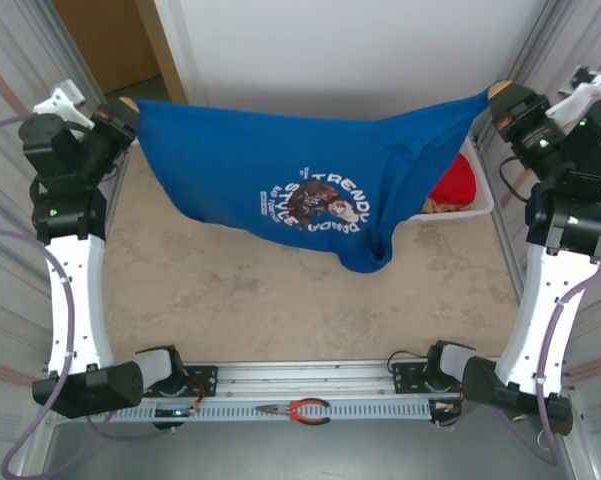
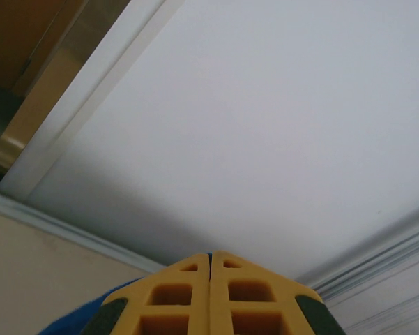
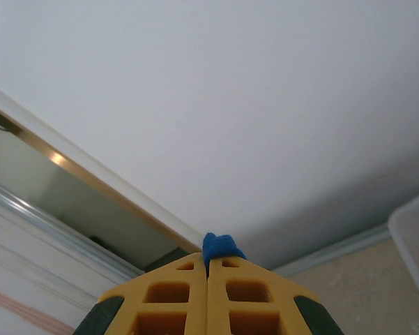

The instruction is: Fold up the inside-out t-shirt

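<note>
The royal-blue t-shirt (image 1: pixel 280 170) hangs stretched in the air across the back of the table, its white lettering and printed graphic facing me, a lower part drooping toward the tabletop. My left gripper (image 1: pixel 128 104) is shut on its left corner. My right gripper (image 1: pixel 498 90) is shut on its right corner. In the left wrist view the yellow fingers (image 2: pixel 210 255) meet with a sliver of blue cloth (image 2: pixel 70 319) below them. In the right wrist view a nub of the blue t-shirt (image 3: pixel 219 246) pokes out between the closed gripper (image 3: pixel 208 255).
A white bin (image 1: pixel 478 195) at the back right holds a red garment (image 1: pixel 453 182) and a tan cloth (image 1: pixel 442 205). Red-handled pliers (image 1: pixel 298 409) lie on the front rail between the arm bases. The beige tabletop (image 1: pixel 230 290) spreads beneath the shirt.
</note>
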`<state>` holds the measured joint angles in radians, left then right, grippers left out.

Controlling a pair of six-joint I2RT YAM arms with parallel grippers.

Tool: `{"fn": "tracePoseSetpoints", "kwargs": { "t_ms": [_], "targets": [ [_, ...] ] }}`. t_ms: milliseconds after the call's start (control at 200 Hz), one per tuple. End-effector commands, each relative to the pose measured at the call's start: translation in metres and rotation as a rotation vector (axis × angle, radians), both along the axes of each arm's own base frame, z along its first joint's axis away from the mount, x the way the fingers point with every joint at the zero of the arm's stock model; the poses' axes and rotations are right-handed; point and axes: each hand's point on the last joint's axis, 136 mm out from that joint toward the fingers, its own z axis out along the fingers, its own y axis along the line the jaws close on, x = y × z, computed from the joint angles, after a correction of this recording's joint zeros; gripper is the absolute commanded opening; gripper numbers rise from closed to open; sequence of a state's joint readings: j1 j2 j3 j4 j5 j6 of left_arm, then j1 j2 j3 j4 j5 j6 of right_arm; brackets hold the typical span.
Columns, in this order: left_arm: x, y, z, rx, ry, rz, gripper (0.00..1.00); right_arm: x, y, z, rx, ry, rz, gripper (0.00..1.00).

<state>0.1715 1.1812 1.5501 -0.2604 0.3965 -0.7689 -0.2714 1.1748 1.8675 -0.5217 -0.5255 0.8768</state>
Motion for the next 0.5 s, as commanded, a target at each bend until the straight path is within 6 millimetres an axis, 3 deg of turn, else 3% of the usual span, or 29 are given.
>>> {"fn": "tracePoseSetpoints", "kwargs": {
  "t_ms": [0,115,261,361,496],
  "targets": [
    [-0.026,-0.002,0.053,-0.012,-0.119,-0.005,0.00,-0.055,0.011,0.076,-0.013,-0.220,0.015,0.00],
    [-0.048,-0.008,0.082,-0.018,-0.182,-0.017,0.00,-0.079,0.015,0.104,-0.021,-0.293,0.016,0.00],
    [-0.064,-0.011,0.091,0.000,-0.180,-0.017,0.00,-0.089,0.021,0.113,-0.016,-0.313,0.041,0.00],
    [-0.058,-0.010,0.083,0.012,-0.151,-0.014,0.00,-0.074,0.016,0.106,0.000,-0.284,0.045,0.00],
    [-0.021,-0.003,0.045,0.003,-0.046,-0.015,0.00,-0.029,0.004,0.085,0.064,-0.220,0.091,0.00]
  ]
}}
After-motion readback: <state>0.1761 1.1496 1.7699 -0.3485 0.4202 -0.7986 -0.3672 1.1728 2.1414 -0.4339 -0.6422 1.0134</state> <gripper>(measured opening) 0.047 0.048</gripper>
